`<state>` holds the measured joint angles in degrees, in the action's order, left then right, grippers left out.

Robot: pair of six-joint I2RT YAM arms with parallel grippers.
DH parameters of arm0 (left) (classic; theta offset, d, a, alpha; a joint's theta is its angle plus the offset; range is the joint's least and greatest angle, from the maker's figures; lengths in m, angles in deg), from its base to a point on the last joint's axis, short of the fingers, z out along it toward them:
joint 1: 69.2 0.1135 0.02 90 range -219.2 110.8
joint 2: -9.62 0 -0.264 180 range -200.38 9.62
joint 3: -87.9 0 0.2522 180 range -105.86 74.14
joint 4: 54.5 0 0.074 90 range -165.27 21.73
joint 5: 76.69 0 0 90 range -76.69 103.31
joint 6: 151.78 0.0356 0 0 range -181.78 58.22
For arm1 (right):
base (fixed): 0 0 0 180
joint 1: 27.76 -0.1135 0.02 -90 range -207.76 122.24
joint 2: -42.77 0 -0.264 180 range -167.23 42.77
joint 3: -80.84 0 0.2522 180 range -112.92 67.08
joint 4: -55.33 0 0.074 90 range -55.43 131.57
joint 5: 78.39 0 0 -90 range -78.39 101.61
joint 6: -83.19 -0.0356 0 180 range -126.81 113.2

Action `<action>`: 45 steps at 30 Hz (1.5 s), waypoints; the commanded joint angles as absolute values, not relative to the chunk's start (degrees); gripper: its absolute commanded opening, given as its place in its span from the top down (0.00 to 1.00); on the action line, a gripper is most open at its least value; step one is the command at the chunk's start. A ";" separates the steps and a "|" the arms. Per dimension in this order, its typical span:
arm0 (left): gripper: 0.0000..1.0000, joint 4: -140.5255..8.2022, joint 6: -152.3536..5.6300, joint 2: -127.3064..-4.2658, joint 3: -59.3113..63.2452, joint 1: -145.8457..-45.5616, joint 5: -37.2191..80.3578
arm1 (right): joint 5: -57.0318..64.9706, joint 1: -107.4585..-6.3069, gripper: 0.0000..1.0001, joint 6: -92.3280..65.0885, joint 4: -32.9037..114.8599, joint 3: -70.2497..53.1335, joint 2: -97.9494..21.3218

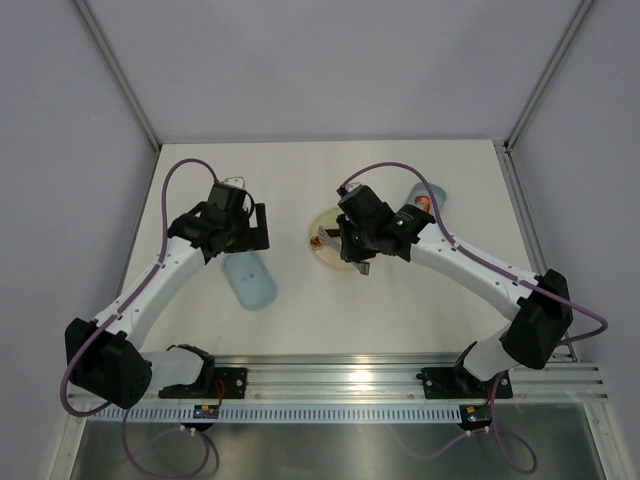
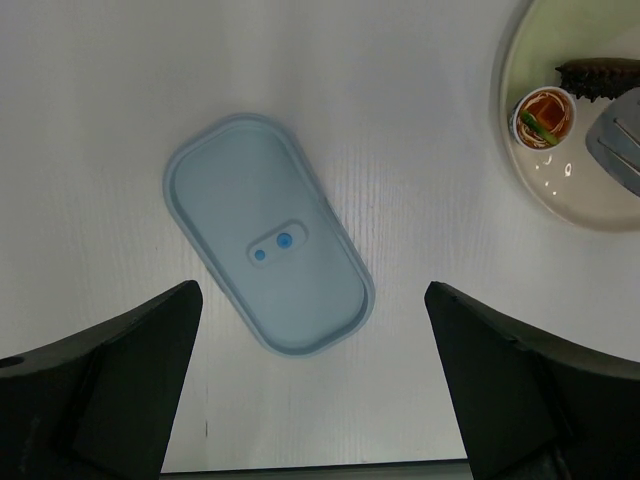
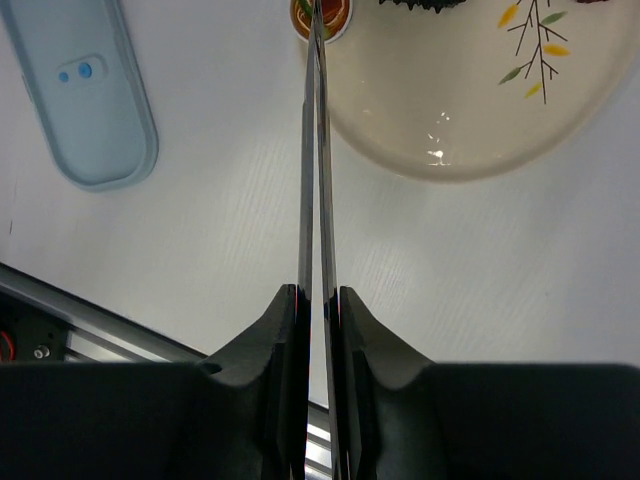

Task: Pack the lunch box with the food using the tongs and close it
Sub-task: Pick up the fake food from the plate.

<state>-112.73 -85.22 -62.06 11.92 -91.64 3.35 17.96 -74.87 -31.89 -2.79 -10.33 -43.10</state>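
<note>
Silver tongs (image 3: 315, 150) pinched in your right fingers (image 3: 372, 362), tips at the food (image 2: 545, 117) on the plate (image 3: 450, 110); left fingers (image 2: 120, 380) gape empty above the lid (image 2: 265, 235). Next, I'd judge: carry a piece to the lunch box (image 1: 425, 205), two o'clock

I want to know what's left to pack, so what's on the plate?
On the plate: a small round piece and a dark brown piece, with the tongs reaching in beside them. The right arm covers the rest from above.
</note>
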 commanded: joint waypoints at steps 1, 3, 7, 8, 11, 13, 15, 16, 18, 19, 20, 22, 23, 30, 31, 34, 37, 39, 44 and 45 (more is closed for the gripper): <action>0.01 -111.07 -85.95 -59.73 11.47 -91.97 1.62 | 17.24 -75.48 0.81 -31.15 -0.09 -14.92 -45.90; 0.01 -111.42 -86.04 -59.73 11.47 -91.97 1.71 | 16.18 -75.39 0.81 -31.24 0.53 -15.71 -47.05; 0.01 -111.51 -85.86 -59.73 11.47 -91.88 1.53 | 15.30 -75.57 0.81 -31.24 1.49 -16.51 -48.37; 0.01 -111.51 -85.86 -59.64 11.47 -91.88 1.53 | 14.95 -75.66 0.81 -31.33 1.58 -16.59 -48.64; 0.01 -111.42 -85.78 -59.73 11.56 -91.88 1.62 | 14.25 -75.83 0.81 -31.24 1.93 -17.12 -50.13; 0.01 -111.42 -85.69 -59.90 11.47 -91.88 1.71 | 14.07 -75.92 0.81 -31.33 2.11 -17.30 -51.45; 0.01 -111.33 -85.69 -60.16 11.56 -91.97 1.71 | 14.51 -75.92 0.81 -31.59 1.94 -17.30 -52.59; 0.01 -111.07 -85.60 -60.17 11.47 -91.88 1.71 | 15.21 -76.01 0.81 -31.85 1.50 -17.39 -52.86; 0.01 -111.07 -85.51 -60.25 11.64 -91.97 1.79 | 17.05 -76.01 0.81 -32.29 0.01 -18.00 -53.82; 0.01 -111.07 -85.60 -60.51 11.65 -91.88 1.88 | 18.28 -76.01 0.81 -32.55 -0.35 -18.00 -53.91; 0.01 -111.07 -85.69 -60.69 11.73 -91.88 1.97 | 18.81 -75.92 0.81 -32.99 -0.61 -17.92 -53.91; 0.01 -110.89 -85.60 -60.96 11.73 -91.88 2.23 | 19.95 -75.92 0.81 -33.43 -1.49 -17.65 -53.48; 0.01 -110.89 -85.60 -61.04 11.91 -91.88 2.23 | 21.35 -75.92 0.81 -33.87 -1.84 -17.30 -52.86; 0.01 -110.37 -85.69 -61.04 12.17 -91.88 2.32 | 24.79 -76.01 0.81 -35.46 -4.30 -15.37 -47.94; 0.01 -110.36 -85.69 -61.04 12.26 -91.97 2.50 | 25.06 -75.92 0.81 -35.54 -4.48 -15.28 -47.59; 0.01 -110.36 -85.78 -61.13 12.35 -91.97 2.67 | 25.93 -75.92 0.81 -36.07 -5.45 -14.84 -46.71; 0.01 -110.28 -85.69 -61.04 12.44 -91.88 2.67 | 26.11 -75.92 0.81 -36.25 -5.98 -14.49 -46.36; 0.01 -110.28 -85.78 -61.13 12.44 -91.88 2.67 | 25.24 -76.01 0.81 -36.34 -5.54 -14.22 -45.65; 0.01 -110.19 -85.69 -61.31 12.61 -91.97 2.76 | 25.23 -76.10 0.73 -36.78 -5.36 -13.35 -43.89; 0.01 -110.19 -85.69 -61.48 12.61 -91.97 2.85 | 25.49 -76.10 0.67 -36.78 -5.45 -13.08 -43.89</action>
<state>-112.30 -85.60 -61.01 11.94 -91.66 3.00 24.06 -75.98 -35.82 -5.30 -13.41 -46.97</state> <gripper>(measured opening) 0.988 0.278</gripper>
